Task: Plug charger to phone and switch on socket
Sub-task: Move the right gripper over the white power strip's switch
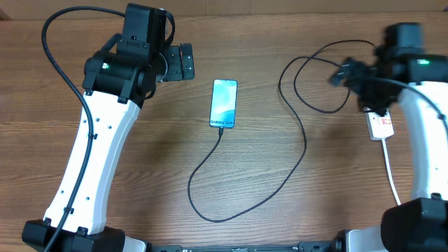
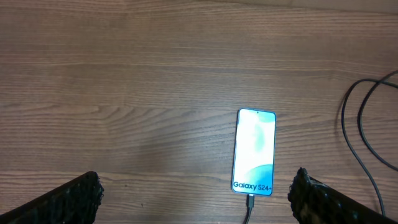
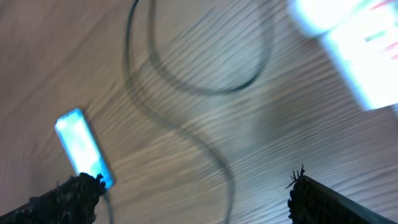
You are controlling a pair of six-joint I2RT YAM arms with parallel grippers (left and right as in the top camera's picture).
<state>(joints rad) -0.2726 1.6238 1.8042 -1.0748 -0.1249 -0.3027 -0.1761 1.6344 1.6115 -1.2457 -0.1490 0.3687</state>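
The phone (image 1: 223, 103) lies screen up at the table's middle, with its screen lit. The charger (image 1: 294, 171) is a thin black cable. Its tip sits in the phone's bottom edge (image 2: 250, 202), and it loops down, then up to the right toward the socket (image 1: 381, 126). The socket is a white power strip, mostly hidden under my right arm. My left gripper (image 1: 178, 61) is open and empty, up and left of the phone (image 2: 255, 152). My right gripper (image 1: 357, 84) is open and empty above the cable loops, beside the socket. The right wrist view is blurred and shows the phone (image 3: 81, 146), charger (image 3: 186, 130) and socket (image 3: 348, 50).
The socket's white lead (image 1: 392, 175) runs down toward the front right edge next to my right arm's base. Cable loops (image 2: 360, 124) lie between the phone and the socket. Bare wood tabletop (image 1: 140, 175) spreads around the phone.
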